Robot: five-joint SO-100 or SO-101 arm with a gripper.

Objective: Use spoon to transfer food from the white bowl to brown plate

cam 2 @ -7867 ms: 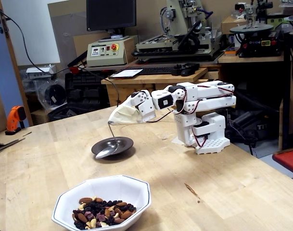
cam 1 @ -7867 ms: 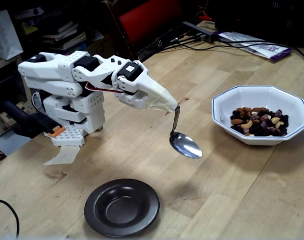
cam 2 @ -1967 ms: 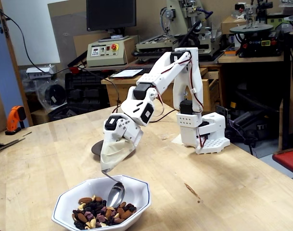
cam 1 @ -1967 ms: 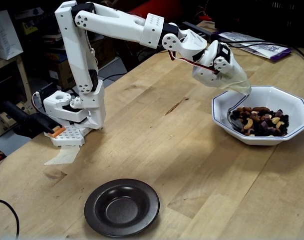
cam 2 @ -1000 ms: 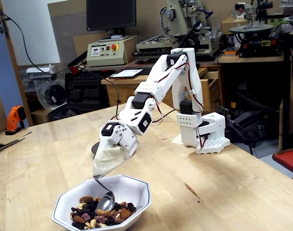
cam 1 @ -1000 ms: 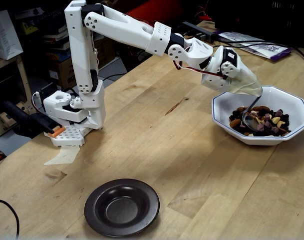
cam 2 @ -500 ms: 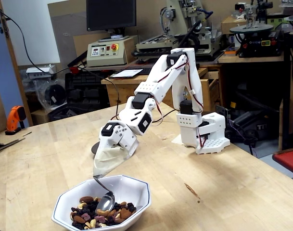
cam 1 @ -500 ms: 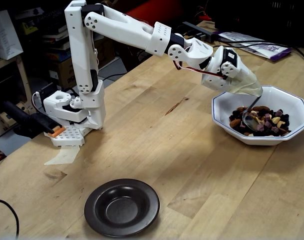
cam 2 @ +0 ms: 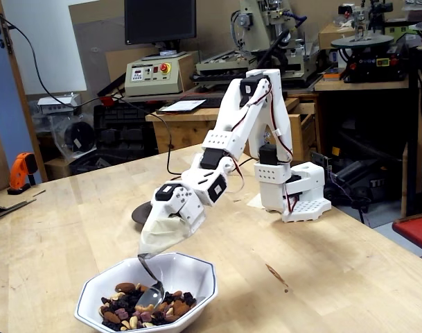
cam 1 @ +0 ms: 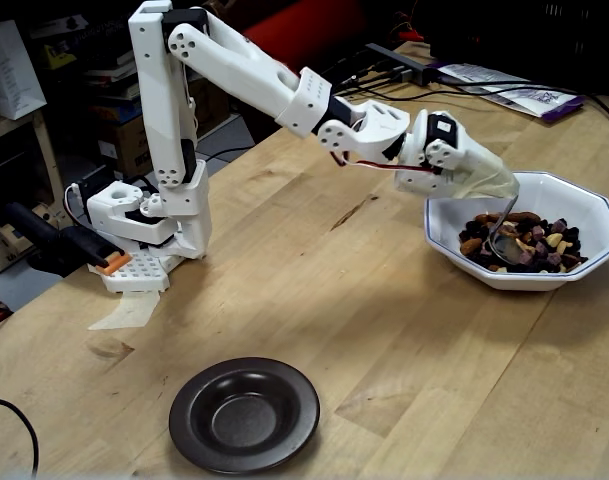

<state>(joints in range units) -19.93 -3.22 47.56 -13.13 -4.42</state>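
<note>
The white bowl point(cam 1: 454, 205) point(cam 2: 197, 270) holds the food point(cam 1: 534, 245) point(cam 2: 127, 309), a mix of nuts and dark raisins. My gripper point(cam 1: 502, 192) point(cam 2: 148, 251) is wrapped in whitish tape and hangs over the bowl's rim, shut on the spoon point(cam 1: 504, 245) point(cam 2: 150, 295). The spoon's handle slants down from the tape, and its oval end is sunk into the mix. The brown plate point(cam 1: 244, 415) lies bare near the table's front edge in a fixed view. In the other fixed view the arm hides most of the brown plate point(cam 2: 141, 214).
The arm's base point(cam 1: 149, 225) point(cam 2: 294, 194) stands on the wooden table. Papers and cables point(cam 1: 504, 90) lie at the table's far edge. A bench with machines point(cam 2: 266, 48) stands behind the table, and an orange tool point(cam 2: 20, 170) sits off to the left.
Over the last second the arm's forearm and wrist have sunk lower. The gripper has tipped flatter and drawn back slightly, with the spoon's end still in the food.
</note>
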